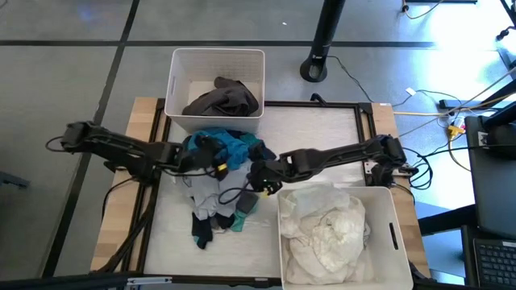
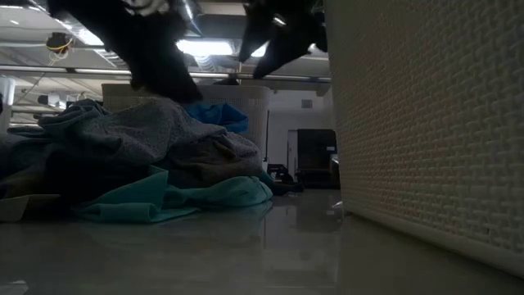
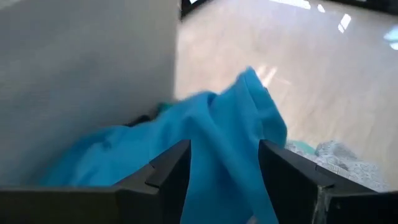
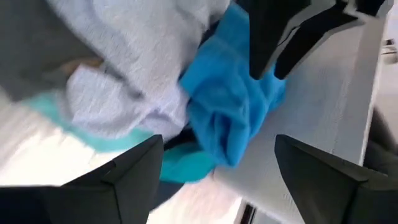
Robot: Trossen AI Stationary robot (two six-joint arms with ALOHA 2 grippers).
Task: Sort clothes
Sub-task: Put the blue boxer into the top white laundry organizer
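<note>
- Blue shirt (image 3: 217, 143) runs between the left gripper (image 1: 211, 159) fingers, which are not yet closed on it above the pile (image 1: 219, 189) at the table's (image 1: 322, 129) middle.
- It should close, then lift straight up until the cloth clears the heap.
- Right gripper (image 1: 260, 179), wide open and empty, hangs just beside the pile; it had best keep clear.

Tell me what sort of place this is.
Probably a robotics lab or workshop, not a home: bare grey floor, loose cables beside the table, a stand base, and ceiling strip lights in the low view.
</note>
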